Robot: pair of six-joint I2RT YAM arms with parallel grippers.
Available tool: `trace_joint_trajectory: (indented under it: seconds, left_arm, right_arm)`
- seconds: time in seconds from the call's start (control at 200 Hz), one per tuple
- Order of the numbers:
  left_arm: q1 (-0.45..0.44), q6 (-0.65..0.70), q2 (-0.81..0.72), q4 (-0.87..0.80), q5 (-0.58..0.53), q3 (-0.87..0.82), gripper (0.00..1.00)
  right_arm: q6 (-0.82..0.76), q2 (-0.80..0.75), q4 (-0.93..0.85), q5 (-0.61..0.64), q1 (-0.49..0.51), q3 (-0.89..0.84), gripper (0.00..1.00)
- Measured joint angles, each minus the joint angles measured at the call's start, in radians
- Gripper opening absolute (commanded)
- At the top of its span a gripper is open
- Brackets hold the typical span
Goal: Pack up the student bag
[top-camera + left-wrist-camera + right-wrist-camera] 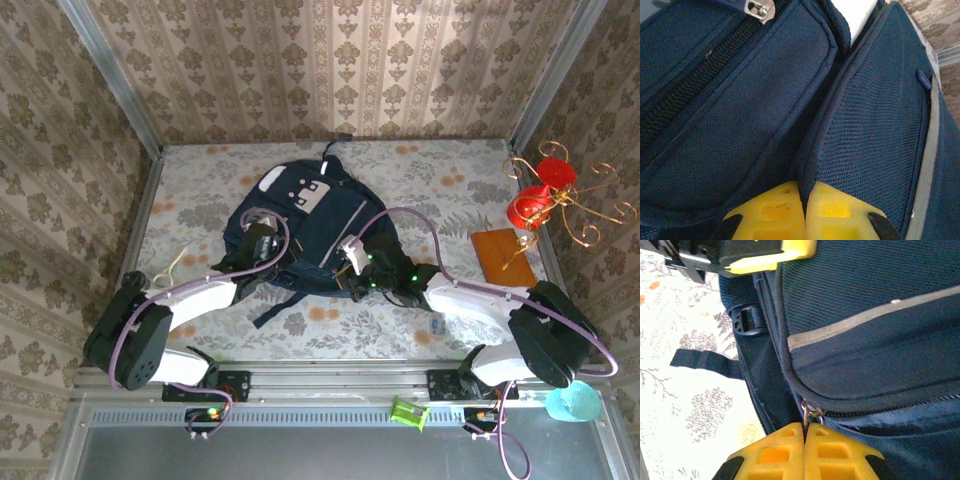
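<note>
Left hand (805,202) and right hand (804,435) each pinch one student bag (312,228).

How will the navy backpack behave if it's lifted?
Probably floppy: the student bag lies slumped flat, its edge pinched into a fold by the left tool. Lifted there, it would likely sag. The zip pull in the right tool may slide.

Damask-papered walls (330,70), floral-print table (440,190), metal posts (112,80)
</note>
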Motion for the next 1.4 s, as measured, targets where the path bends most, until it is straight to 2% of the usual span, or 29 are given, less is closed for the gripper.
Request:
trace_joint_trajectory:
  seconds: [0.345,0.585,0.95,1.18,1.4]
  left_arm:
    - [-0.018,-0.011,-0.048,-0.016,-0.064,-0.015,0.0]
    - [-0.019,-0.012,-0.051,-0.015,-0.096,-0.019,0.0]
    - [-0.019,-0.012,-0.053,-0.005,-0.169,-0.026,0.0]
    - [-0.019,-0.012,-0.053,0.002,-0.18,-0.026,0.0]
    - [-0.019,-0.011,-0.067,0.009,-0.187,-0.026,0.0]
  right_arm:
    - [0.039,0.122,0.095,0.076,0.1,0.024,0.0]
    - [0.131,0.177,0.196,0.129,0.138,0.031,0.0]
    - [0.266,0.282,0.265,0.28,0.212,0.084,0.0]
    - [0.371,0.283,0.304,0.382,0.246,0.085,0.0]
    - [0.449,0.216,0.238,0.428,0.249,0.126,0.0]
